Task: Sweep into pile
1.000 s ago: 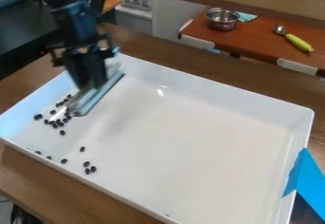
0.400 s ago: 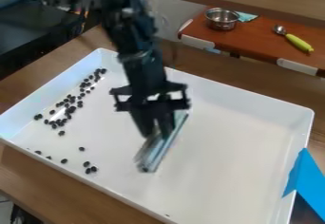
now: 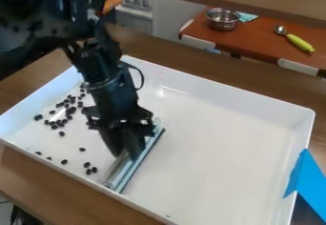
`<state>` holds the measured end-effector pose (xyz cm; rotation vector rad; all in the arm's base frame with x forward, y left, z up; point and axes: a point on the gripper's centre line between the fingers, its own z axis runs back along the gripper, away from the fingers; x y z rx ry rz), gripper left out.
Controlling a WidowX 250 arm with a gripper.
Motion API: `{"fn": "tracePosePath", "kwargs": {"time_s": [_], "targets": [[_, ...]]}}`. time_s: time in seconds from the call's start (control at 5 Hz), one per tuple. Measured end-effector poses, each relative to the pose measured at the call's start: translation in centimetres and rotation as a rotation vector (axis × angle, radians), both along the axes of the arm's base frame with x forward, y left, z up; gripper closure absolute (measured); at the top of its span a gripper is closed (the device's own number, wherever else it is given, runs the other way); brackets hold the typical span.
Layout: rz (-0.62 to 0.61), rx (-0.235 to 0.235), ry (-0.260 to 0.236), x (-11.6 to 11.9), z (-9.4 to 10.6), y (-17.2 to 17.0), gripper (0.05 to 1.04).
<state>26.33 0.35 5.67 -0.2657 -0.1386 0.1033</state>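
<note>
Camera view, and here are the black beans [image 3: 72,109], scattered over the left part of the white tray [image 3: 219,152]! The main bunch trails along beside the left edge, some beans packed close and touching, others apart. Further down, a sparse few lie near the near edge, and look, three sit in a tight little group just left of the scraper's lower end. All the beans that I can make out around here are on that left side of the scraper [image 3: 141,159], a long, pale, see-through strip set on a slant across the tray, its lower end close by the near edge, its upper end toward the middle.

And the gripper [image 3: 130,153]? Pointing down over the tray, left of the middle, fingers pinching the scraper between them. The black arm comes in from the upper left, a thin cable [image 3: 141,79] looping out beside it.

Out at the right edge, blue tape [image 3: 307,183] hangs on the tray wall. The tray rests on a brown wooden table [image 3: 39,177]. Beyond, on a reddish-brown surface [image 3: 255,40], there's a metal pot [image 3: 221,20], a light blue cloth [image 3: 246,16] just beside it, and a green-handled utensil [image 3: 299,43] over to the right.
</note>
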Motion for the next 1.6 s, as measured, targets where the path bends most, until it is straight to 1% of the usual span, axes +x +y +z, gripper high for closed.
{"fn": "tracePosePath", "kwargs": {"time_s": [0.2,0.4,0.6,0.8,1.0,1.2,1.4,1.6], "targets": [[0.0,0.027,0.006,0.3,-0.5,1.1,0.747],[0.001,0.063,0.008,1.1,-0.5,2.5,0.747],[0.029,0.115,0.044,1.7,-0.4,5.5,0.747],[0.029,0.147,0.064,1.6,-0.2,7.9,0.747],[0.004,0.147,0.069,1.2,0.7,10.5,0.747],[-0.019,0.169,0.076,1.3,1.0,11.9,0.747],[0.0,0.187,0.056,1.8,1.4,13.0,0.747],[0.04,0.147,0.066,2.1,2.1,12.5,0.747]]}}
